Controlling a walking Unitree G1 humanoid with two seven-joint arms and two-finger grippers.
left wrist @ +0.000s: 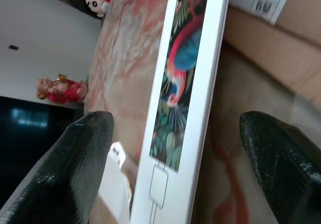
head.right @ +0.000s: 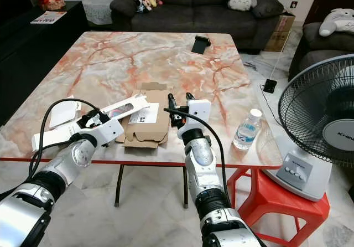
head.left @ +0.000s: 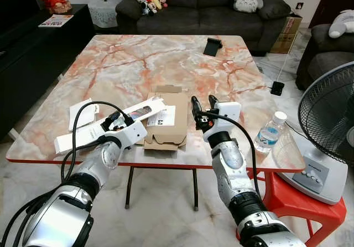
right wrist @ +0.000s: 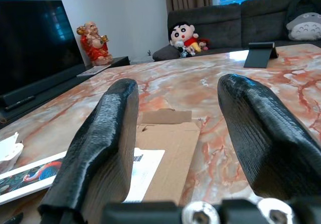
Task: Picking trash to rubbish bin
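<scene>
Two hands, left (head.left: 114, 119), right (head.left: 202, 105), open | one cardboard box (head.left: 168, 126); one bottle (head.left: 269, 132)

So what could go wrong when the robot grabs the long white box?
The long white box leans on the cardboard box, so the open left gripper may only pinch one end, and it could tip or slide. The right gripper hovers nearby; a wide swing might knock over the water bottle near the table's edge.

marble table (head.left: 138, 64), cardboard box (head.left: 168, 126), bottle (head.left: 270, 132)
</scene>
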